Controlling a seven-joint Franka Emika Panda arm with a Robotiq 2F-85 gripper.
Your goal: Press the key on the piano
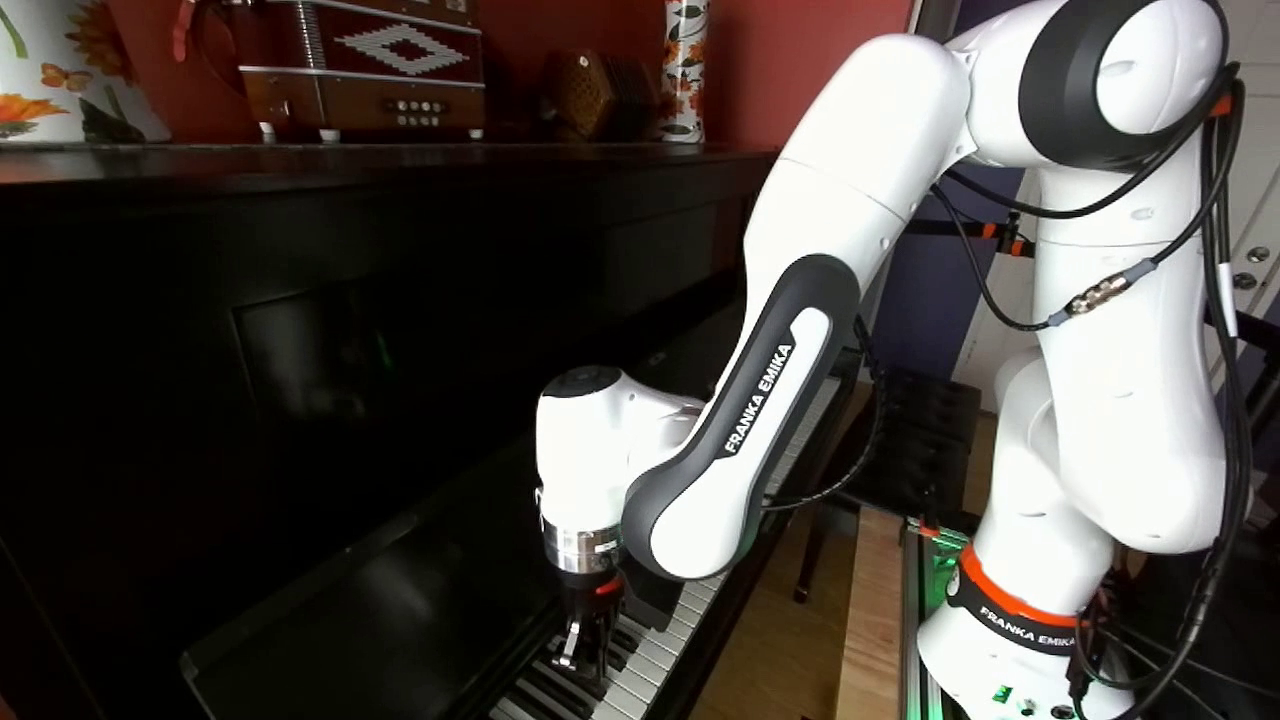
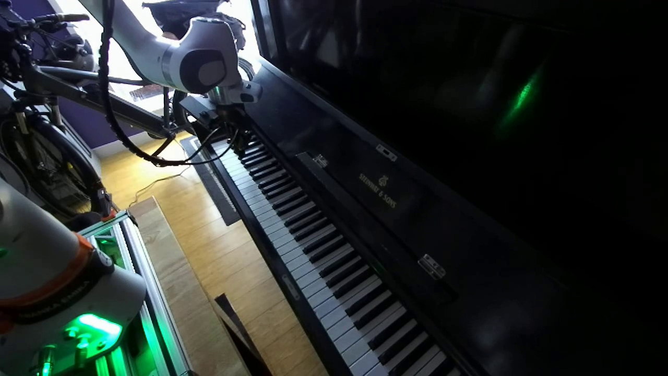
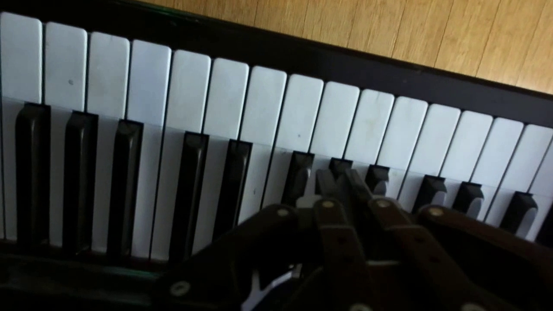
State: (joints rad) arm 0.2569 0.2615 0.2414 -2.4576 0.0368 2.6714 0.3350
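Fingers (image 3: 330, 216) (contact unclear) over part-hidden piano keys (image 3: 298, 170)

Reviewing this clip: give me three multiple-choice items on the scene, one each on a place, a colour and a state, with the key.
1. Where is the gripper?
A. Beside the bicycle wheel
B. Over the piano keys
C. On top of the piano

2. What colour is the wall behind the accordion?
A. Red
B. Green
C. Yellow

3. What state are the piano keys in?
A. Under a closed lid
B. Under a cloth
C. Uncovered

1 B: the wrist view shows piano keys beneath it, though contact is unclear.
2 A: red shows around the accordion in an exterior view.
3 C: bare piano keys show in both exterior views.
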